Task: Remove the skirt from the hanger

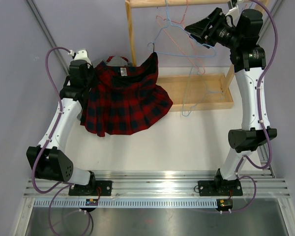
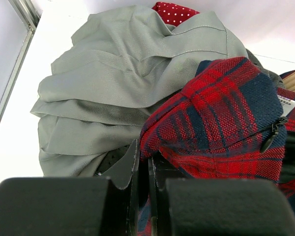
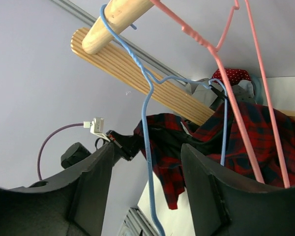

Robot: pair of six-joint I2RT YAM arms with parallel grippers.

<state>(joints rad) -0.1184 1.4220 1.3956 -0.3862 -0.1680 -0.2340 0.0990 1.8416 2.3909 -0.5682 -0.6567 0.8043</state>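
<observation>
Plaid skirt [image 2: 221, 123]; white label [image 2: 287, 104] illegible

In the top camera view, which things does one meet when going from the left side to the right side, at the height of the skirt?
Left arm → plaid skirt → blue wire hanger → right arm.

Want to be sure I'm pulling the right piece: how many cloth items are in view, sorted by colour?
red-and-navy plaid skirt: 1
grey garment: 1
red white-dotted cloth: 1
Total: 3
</observation>
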